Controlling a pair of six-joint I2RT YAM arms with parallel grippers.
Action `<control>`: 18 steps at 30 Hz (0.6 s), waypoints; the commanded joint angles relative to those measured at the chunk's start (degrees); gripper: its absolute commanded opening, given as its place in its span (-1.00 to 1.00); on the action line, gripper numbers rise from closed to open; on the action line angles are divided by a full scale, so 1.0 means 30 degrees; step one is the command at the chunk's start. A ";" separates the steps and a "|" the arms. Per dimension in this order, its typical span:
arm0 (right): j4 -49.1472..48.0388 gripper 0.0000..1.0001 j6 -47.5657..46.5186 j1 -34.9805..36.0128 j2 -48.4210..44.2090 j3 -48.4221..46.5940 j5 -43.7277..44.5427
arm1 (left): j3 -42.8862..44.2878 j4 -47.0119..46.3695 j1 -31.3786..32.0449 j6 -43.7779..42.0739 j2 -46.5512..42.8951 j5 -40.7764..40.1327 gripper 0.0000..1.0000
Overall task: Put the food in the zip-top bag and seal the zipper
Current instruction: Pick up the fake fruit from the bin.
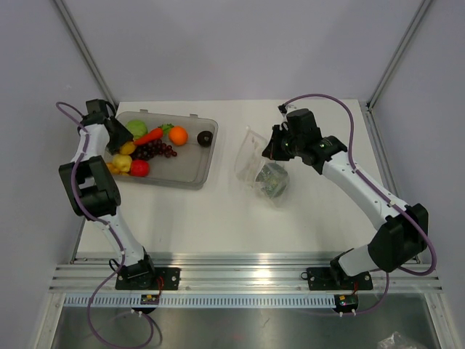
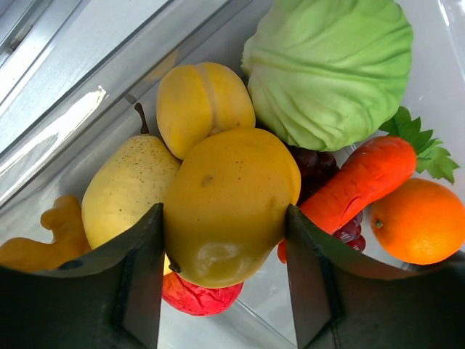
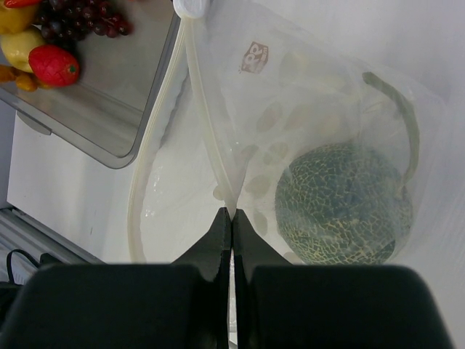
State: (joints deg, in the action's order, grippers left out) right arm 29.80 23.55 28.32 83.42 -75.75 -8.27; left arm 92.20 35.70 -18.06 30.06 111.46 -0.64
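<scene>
Two flank yellow fruit (image 2: 229, 207) | pear (image 2: 127, 189), carrot (image 2: 363, 182) | cabbage (image 2: 330, 69) beyond

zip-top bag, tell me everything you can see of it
The zip-top bag is clear, glossy, wrinkled plastic with a small reddish logo printed near its mouth. It sits on the white table, to the right of the grey tray. The mouth gapes open, its whitish zipper strip unsealed. The right gripper, shut, pinches one lip of the mouth. Inside lies a netted green melon with a curved stem.
</scene>
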 commanded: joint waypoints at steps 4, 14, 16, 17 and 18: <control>-0.0207 -1.00 0.0030 -0.0093 -0.0325 -0.0768 -0.0143 | -0.0382 -0.0359 -0.0189 -0.0324 -0.2492 -0.0195 -0.29; -0.0266 -1.00 0.0382 -0.0093 -0.0296 -0.0416 -0.0172 | -0.0471 0.2453 0.0219 -0.1289 -0.5978 0.1472 -0.46; -0.0354 -1.00 0.0499 -0.0064 -0.0121 -0.0270 -0.0289 | -0.0180 0.2979 0.0863 -0.1844 -0.6796 0.1621 -0.46; -0.0441 -1.00 0.0673 -0.0093 -0.0062 -0.0211 -0.0376 | 0.0025 0.3562 0.1126 -0.1993 -0.7034 0.1824 -0.46; -0.0587 -1.00 0.0733 -0.0064 -0.0004 -0.0153 -0.0464 | 0.0317 0.3829 0.1593 -0.2168 -0.7268 0.1913 -0.47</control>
State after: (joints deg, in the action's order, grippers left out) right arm 29.78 24.60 28.32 83.42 -75.72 -8.36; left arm 90.43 43.86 -16.21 26.63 93.43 1.80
